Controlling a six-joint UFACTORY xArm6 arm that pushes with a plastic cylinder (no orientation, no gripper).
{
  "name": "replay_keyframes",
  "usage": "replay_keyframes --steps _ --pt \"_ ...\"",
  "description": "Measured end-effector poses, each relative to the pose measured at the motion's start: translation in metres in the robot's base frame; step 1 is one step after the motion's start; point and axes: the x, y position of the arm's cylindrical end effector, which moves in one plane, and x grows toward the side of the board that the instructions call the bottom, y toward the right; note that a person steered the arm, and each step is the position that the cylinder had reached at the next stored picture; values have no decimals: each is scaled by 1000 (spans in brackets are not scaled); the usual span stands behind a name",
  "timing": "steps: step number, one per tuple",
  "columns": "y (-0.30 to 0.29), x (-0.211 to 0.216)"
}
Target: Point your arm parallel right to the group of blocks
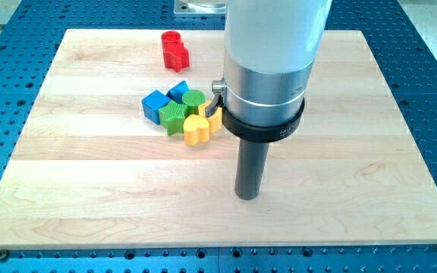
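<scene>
A tight group of blocks lies left of the board's middle: a blue cube (155,104), a second blue block (178,90), a green round block (194,98), a green ribbed block (173,117) and a yellow heart-shaped block (197,130). Another yellow block (214,120) is partly hidden behind the arm. Two red blocks stand together near the view's top. My tip (247,195) rests on the board to the lower right of the group, apart from the yellow heart-shaped block.
The wooden board (89,189) lies on a blue perforated table (431,91). The arm's wide white and silver body (268,68) hides the board's upper middle.
</scene>
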Motion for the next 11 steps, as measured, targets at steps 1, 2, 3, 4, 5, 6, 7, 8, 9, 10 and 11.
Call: replay_keyframes --steps 1,2,3,4,5,6,7,8,9,10,11 --pt "0 -1" --pt "1 -1" --pt "1 -1" --pt "1 -2" --pt "1 -2" --pt "22 -13" --pt "53 -71" --pt "24 -106" --pt "21 -100" --pt "21 -94" --pt "21 -94"
